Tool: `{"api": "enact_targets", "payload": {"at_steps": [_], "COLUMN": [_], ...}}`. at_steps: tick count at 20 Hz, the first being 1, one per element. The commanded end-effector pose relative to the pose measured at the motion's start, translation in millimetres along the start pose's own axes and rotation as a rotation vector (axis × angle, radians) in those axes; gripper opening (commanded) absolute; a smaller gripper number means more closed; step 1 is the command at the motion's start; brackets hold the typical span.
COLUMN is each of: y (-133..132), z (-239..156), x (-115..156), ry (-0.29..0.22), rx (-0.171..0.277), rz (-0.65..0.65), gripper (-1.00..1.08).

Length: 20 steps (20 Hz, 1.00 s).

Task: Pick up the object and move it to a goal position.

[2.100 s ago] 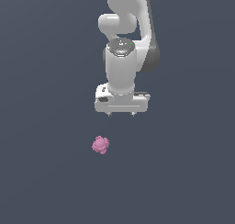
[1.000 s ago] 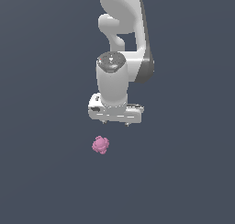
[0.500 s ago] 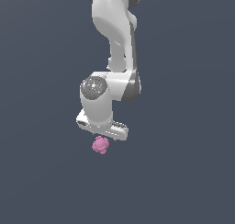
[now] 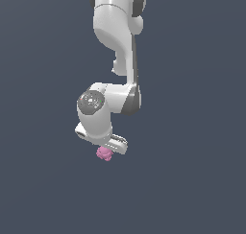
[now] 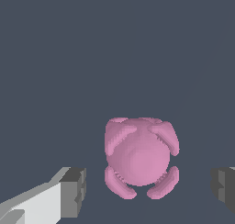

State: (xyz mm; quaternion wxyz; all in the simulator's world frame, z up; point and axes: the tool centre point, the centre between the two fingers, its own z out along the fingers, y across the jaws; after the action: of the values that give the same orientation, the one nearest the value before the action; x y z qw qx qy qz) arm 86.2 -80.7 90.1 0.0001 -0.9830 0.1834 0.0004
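The arm [image 4: 117, 46] stands bent over the object [image 4: 104, 153], and the step in hand looks like the reach just before the grasp: nothing is lifted yet. In the exterior view the pink object sits directly under the gripper [image 4: 106, 146], partly covered by it, on the plain dark grey floor [image 4: 192, 180]. In the wrist view the object [image 5: 140, 156] lies between the two fingers [image 5: 73, 191], which stand wide apart with a clear gap on each side, so the gripper [image 5: 149, 188] is open and touches nothing that can be seen.

The next move, as I judge it, calls for a little more descent so the pads flank the object's widest part, then a closing squeeze, then a lift toward the goal, which no picture shows.

The object is a rounded, matte pink lump with four stubby ribbed lobes around a smooth dome; its curved sides may slip if pinched off-centre. The fingers are blocky, grey-tipped on white bodies; the arm is glossy white with dark joints
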Motion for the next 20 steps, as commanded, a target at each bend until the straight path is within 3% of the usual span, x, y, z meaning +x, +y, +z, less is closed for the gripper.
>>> {"api": "enact_targets", "payload": {"at_steps": [1, 13, 19, 20], "y": [0, 1, 0, 0], "z": [0, 46, 51, 51], "x": [0, -1, 1, 1], "ry": [0.000, 0.001, 0.001, 0.001], "rx": [0.000, 0.000, 0.000, 0.000], "rz": [0.000, 0.003, 0.003, 0.003], "gripper": [1.00, 1.00, 1.00, -1.00]}}
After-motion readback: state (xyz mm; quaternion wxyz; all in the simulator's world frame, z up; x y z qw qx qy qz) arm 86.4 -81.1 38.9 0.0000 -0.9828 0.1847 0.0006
